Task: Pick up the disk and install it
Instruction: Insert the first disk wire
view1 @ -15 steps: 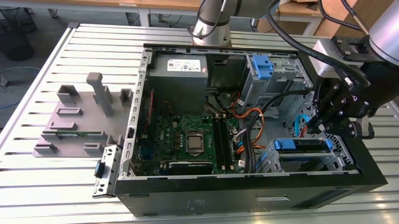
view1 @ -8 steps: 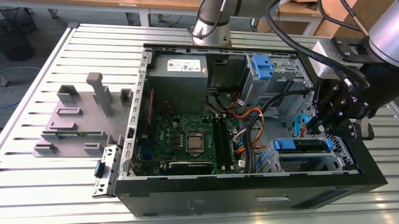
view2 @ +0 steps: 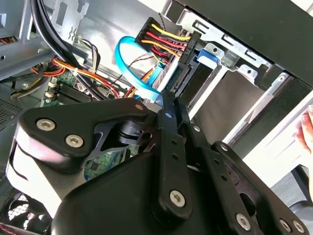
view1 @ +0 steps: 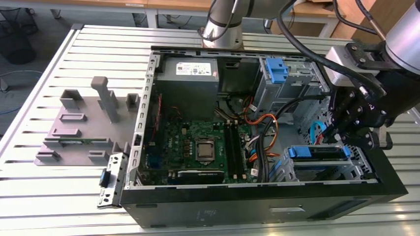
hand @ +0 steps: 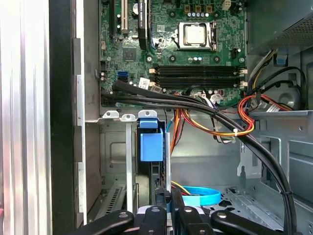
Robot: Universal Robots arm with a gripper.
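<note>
The disk [view1: 318, 153] sits edge-up in the lower drive cage at the case's front corner, on the exterior view's right, and its blue carrier handle shows. In the first wrist view the disk's blue carrier tab [hand: 150, 143] stands in the cage slot with the dark drive edge below it. My gripper [view1: 342, 139] hangs just above and beside that cage, near the blue data cable [view2: 132, 63]. Both wrist views show the two thin fingers [hand: 168, 197] nearly together, the gripper [view2: 171, 105] right at the carrier's end.
The open computer case [view1: 262, 189] lies on a slatted metal table [view1: 59, 196]. Motherboard [hand: 171, 54], bundled black and coloured cables [hand: 230, 127], a grey power supply [view1: 189, 73] and a second blue bracket [view1: 277, 69] crowd the inside. A grey fixture tray [view1: 78, 128] lies outside. A hand [view2: 305, 132] shows beyond the case.
</note>
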